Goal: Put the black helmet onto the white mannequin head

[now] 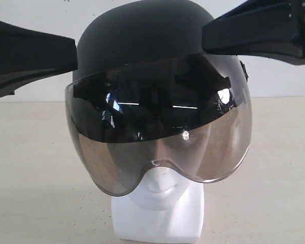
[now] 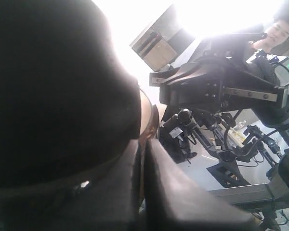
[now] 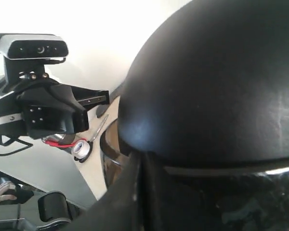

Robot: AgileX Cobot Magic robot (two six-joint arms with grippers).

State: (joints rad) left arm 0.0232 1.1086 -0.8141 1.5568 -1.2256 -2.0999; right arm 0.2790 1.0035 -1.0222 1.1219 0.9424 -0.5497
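Where the exterior view faces the scene head-on, the black helmet [image 1: 142,35] is seen seated on the white mannequin head [image 1: 160,213], whose blocky neck base stands on the pale desk [image 1: 30,178]. The smoky visor [image 1: 157,147] is down over the eyes and nose, while the lips and chin are left showing beneath its lower edge. The left end effector [image 1: 74,53] is set against the shell at about 9 o'clock of the helmet, and the right end effector [image 1: 206,36] at about 2 o'clock. From here the jaws of neither can be judged.

In the left wrist view, the fingers [image 2: 173,192] of the left end effector are seen drawn together, with only a thin seam between them. Their tips lie against the helmet's dark shell, just beside the brown edge of the visor. Whether any rim is pinched cannot be told. The other arm [image 2: 221,82] is seen beyond.

In the right wrist view, the right end effector's fingers are likewise closed on each other. Their tips meet the helmet where the shell joins the visor, and a grip cannot be confirmed. The left arm's wrist camera [image 3: 31,45] is seen past the helmet.
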